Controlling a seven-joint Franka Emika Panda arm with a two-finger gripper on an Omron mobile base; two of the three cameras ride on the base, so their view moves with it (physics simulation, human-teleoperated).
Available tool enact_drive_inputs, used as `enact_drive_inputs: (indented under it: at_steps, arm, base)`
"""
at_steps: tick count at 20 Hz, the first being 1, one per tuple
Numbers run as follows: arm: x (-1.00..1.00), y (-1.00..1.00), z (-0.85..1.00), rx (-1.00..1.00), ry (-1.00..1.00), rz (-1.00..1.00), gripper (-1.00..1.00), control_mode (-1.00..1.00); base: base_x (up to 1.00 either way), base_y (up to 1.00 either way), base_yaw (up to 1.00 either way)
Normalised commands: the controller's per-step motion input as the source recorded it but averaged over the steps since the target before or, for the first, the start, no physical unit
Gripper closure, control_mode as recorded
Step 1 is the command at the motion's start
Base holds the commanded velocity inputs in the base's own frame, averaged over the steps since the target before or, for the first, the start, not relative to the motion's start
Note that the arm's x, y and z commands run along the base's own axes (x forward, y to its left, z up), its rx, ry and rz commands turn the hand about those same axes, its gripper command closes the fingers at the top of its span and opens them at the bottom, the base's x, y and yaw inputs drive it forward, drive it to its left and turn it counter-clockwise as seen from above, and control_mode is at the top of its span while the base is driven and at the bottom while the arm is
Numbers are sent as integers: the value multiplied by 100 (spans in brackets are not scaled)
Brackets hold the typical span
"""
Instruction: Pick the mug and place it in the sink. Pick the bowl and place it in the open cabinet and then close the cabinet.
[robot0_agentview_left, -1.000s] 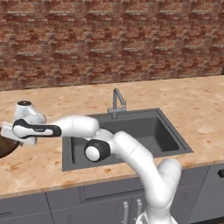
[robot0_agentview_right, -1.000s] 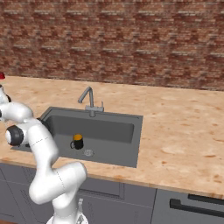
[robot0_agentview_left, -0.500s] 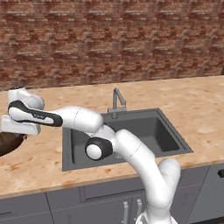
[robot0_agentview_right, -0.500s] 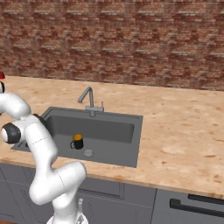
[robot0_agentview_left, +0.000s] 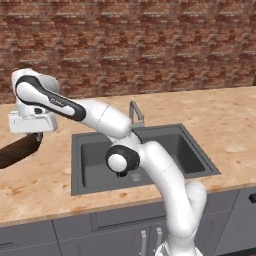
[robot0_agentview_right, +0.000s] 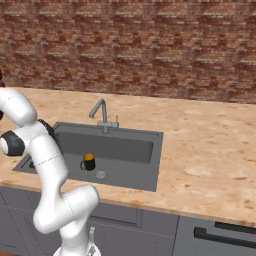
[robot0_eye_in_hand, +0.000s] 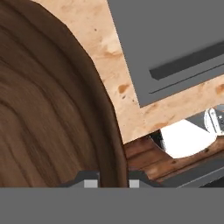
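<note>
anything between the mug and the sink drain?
Nothing: in the right base view the mug stands on the sink floor beside the drain, bare basin between them.

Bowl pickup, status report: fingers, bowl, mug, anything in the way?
Gripper shut on bowl, fingers either side of its rim. Bowl at counter's left end. Mug upright in sink. Nothing seen blocking.

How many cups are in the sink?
1. The mug stands upright on the floor of the sink, just left of the round drain. The robot's own arm covers part of the basin, so something small could be hidden there.
</note>
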Motion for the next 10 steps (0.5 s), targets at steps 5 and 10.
enact_drive_inputs:
  at_steps: [5,10]
  arm:
    - [-73,-100,74,2,22,0,100,-100]
    - [-99,-100,6,0,9,0,100,-100]
  base:
    - [0,0,0]
    - [0,0,0]
